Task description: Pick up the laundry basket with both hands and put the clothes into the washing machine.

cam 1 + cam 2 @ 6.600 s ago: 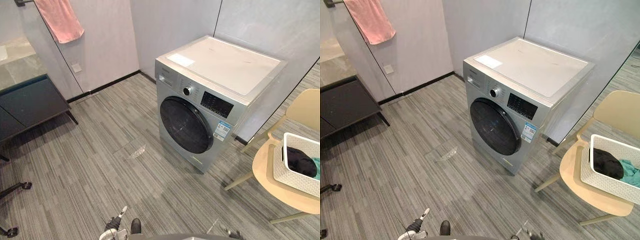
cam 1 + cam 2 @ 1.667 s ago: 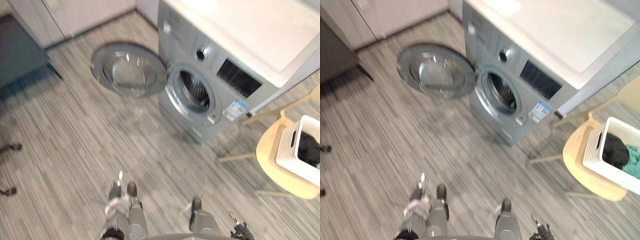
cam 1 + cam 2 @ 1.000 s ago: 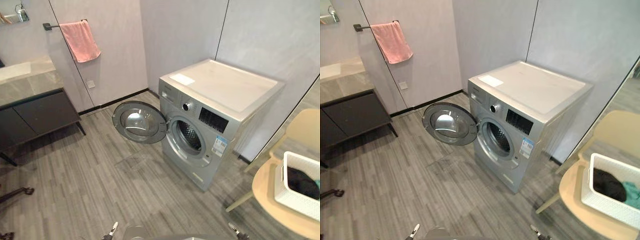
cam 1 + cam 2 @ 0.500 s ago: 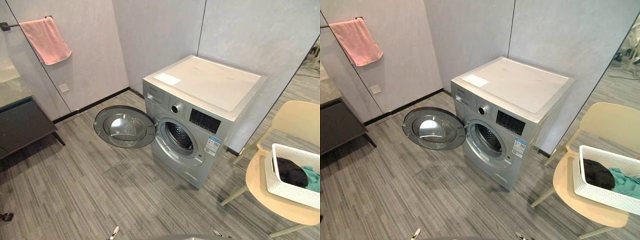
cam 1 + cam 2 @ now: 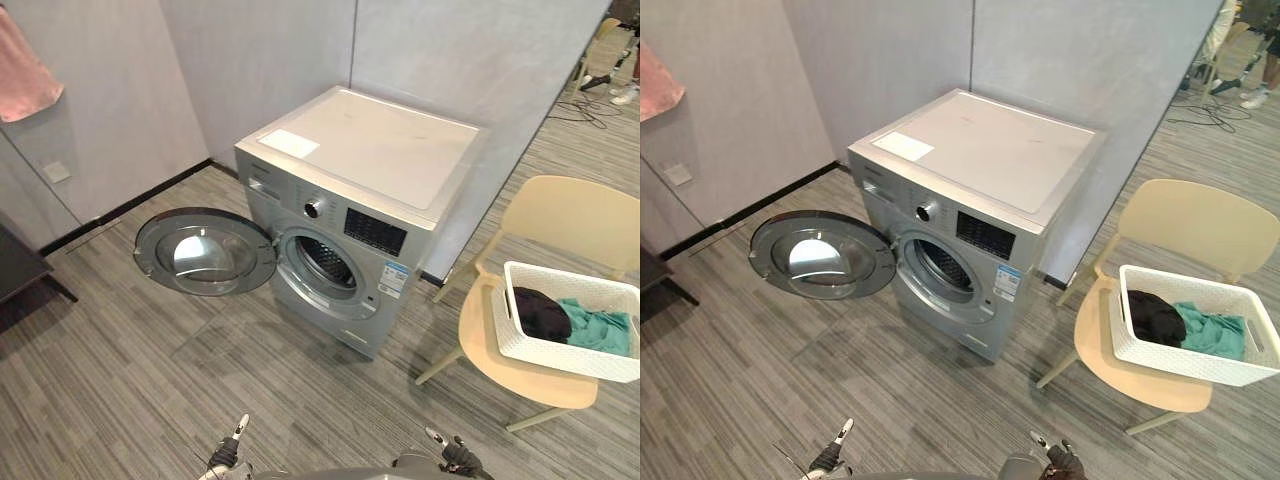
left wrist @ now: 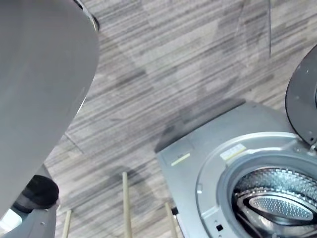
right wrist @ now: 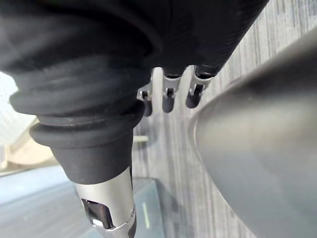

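Observation:
A white laundry basket [image 5: 566, 338] rests on the seat of a beige chair [image 5: 520, 370] at the right. It holds a black garment [image 5: 540, 312] and a teal one [image 5: 597, 328]. To its left stands the silver washing machine [image 5: 360, 170], its round door [image 5: 205, 250] swung open to the left and the drum [image 5: 327, 266] showing. Both hands hang low at the bottom edge, far from the basket. My left hand [image 5: 226, 456] has a finger sticking out straight. My right hand [image 7: 168, 96] hangs with relaxed straight fingers and holds nothing.
Grey partition walls stand behind the machine. A pink towel [image 5: 25, 70] hangs at the top left, above a dark cabinet corner [image 5: 20, 272]. Striped grey floor [image 5: 150, 380] lies between me and the machine. Cables [image 5: 585, 108] lie on the floor at the far right.
The washing machine door, shut at first, now stands open. The camera has swung right, so the whole basket and chair are in view. Both hands stay low.

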{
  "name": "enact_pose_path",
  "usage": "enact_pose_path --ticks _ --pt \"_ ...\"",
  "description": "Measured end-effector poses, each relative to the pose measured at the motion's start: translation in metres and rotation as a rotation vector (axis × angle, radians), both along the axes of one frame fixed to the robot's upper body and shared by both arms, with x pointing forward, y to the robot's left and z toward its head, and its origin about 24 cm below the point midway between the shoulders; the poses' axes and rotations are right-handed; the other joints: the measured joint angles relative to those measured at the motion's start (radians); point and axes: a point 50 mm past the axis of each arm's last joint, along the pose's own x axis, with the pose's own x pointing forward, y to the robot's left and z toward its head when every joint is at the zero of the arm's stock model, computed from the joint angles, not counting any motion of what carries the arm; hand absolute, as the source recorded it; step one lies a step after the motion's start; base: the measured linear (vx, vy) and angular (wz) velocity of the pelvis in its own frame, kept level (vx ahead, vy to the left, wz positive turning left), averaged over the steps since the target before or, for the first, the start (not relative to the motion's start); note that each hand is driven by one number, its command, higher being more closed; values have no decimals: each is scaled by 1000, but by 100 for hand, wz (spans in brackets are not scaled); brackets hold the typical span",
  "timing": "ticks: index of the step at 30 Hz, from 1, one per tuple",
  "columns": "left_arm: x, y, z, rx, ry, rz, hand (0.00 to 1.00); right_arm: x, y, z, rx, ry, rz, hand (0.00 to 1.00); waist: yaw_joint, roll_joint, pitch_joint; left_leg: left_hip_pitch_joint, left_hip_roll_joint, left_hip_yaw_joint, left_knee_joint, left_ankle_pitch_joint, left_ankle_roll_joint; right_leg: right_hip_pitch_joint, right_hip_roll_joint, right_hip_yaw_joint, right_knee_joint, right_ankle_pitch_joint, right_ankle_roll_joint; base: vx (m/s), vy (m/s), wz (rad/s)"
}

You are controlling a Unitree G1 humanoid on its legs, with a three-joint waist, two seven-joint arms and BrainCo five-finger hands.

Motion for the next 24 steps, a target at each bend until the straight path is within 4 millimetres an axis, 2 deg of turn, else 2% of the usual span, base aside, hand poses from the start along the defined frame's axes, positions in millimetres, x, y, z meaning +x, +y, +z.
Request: enact_pose_path --ticks 1,2,3,4,5,6,7,8,9,10,12,14,15,16,18,19,20,21,22,23,24 --pt "-2 0 0 -3 -1 14 0 -8 -5 0 -13 12 -26 0 -1 -1 0 13 12 5 6 -2 -3 17 -56 -1 -31 43 -10 25 -354 -16" --pt "-4 3 0 3 2 18 0 -16 -8 -2 -13 31 -54 0 -3 -14 -4 33 17 4 -1 -10 -15 52 -91 -2 -117 205 -23 28 -471 -22" --pt "-5 5 0 8 3 19 0 -22 -8 -3 -7 50 -72 0 0 -22 -8 39 28 -5 -11 -28 -40 74 -69 4 -141 182 53 26 -409 -21" --pt "-6 0 -1 -7 10 21 0 -25 -12 -3 -12 60 -84 0 -1 -3 -15 40 45 -9 -21 -33 -42 84 -52 1 -155 153 86 -7 -372 -20" --pt "-6 -9 -3 -31 12 14 0 -32 -23 -3 -27 76 -131 0 -4 37 -19 31 62 -15 -40 -36 -32 95 -22 21 -195 110 144 -4 -299 -13" --pt "-5 -14 -3 -42 13 10 0 -38 -34 -2 -40 89 -176 0 -11 53 -18 29 62 -27 -60 -29 -43 112 -22 23 -240 55 225 -3 -279 -11" --pt "-6 -13 -3 -41 15 9 0 -42 -37 -2 -40 106 -199 0 -15 52 -18 32 62 -35 -65 -12 -75 126 -25 19 -266 21 235 10 -256 -7" --pt "-8 -11 -4 -37 25 9 0 -51 -37 -4 -21 141 -228 0 -27 50 -16 33 71 -39 -66 10 -112 157 -23 -14 -310 -20 236 -12 -256 -5" --pt "-13 -9 -5 -33 43 9 0 -57 -35 -6 -8 164 -235 0 -35 54 -15 36 95 -42 -58 23 -128 191 -3 -43 -340 -45 235 -41 -299 -4" --pt "-14 -8 -5 -32 49 10 0 -61 -34 -7 0 179 -236 0 -39 55 -15 37 110 -46 -51 27 -135 207 11 -53 -351 -55 232 -68 -271 1" --pt "-17 -4 -5 -26 56 13 0 -67 -32 -9 23 212 -229 0 -52 56 -14 34 177 -63 8 31 -138 241 82 -59 -376 -73 202 -82 -193 -10" --pt "-17 -2 -5 -20 56 12 0 -64 -32 -9 20 210 -211 0 -55 55 -13 10 214 -74 72 44 -132 249 122 -52 -384 -74 184 -138 -153 -20" --pt "-16 1 -4 -15 49 20 0 -63 -30 -10 21 217 -187 0 -56 50 -8 -36 232 -107 159 79 -80 261 153 -42 -410 -71 163 -182 -204 -18" --pt "-16 3 -3 -12 45 26 0 -63 -28 -10 23 221 -175 0 -54 47 -7 -58 234 -124 198 101 -48 263 165 -31 -421 -64 151 -159 -211 -19" --pt "-12 8 -2 1 35 16 0 -60 -25 -11 29 228 -142 0 -55 39 -2 -169 254 -170 344 219 119 278 221 5 -476 -33 103 -119 -200 -18" --pt "-12 9 -2 5 36 10 0 -61 -24 -11 27 234 -133 0 -54 41 -1 -194 265 -170 381 264 167 278 237 16 -488 -26 92 -97 -163 -24" --pt "-13 10 -2 7 37 12 0 -62 -24 -11 27 239 -129 0 -52 41 2 -203 270 -171 401 286 185 278 248 28 -492 -18 79 -74 -106 -35" --pt "-15 10 -2 7 42 15 0 -60 -24 -11 23 234 -118 0 -50 43 4 -228 258 -187 462 247 163 277 259 47 -493 -15 74 -99 -25 -36" --pt "-15 6 -2 -4 39 22 0 -58 -30 -9 -2 223 -109 0 -52 64 15 -249 178 -212 544 147 99 265 256 63 -494 -13 71 -131 41 -47" --pt "-18 4 -3 -10 45 18 0 -54 -33 -8 -14 209 -100 0 -53 78 20 -250 112 -234 566 90 63 254 261 81 -509 -13 70 -122 72 -52" --pt "-26 2 -5 -12 74 7 0 -52 -31 -8 -12 197 -99 0 -53 83 25 -252 55 -245 575 11 20 261 260 107 -542 1 50 -52 116 -42"
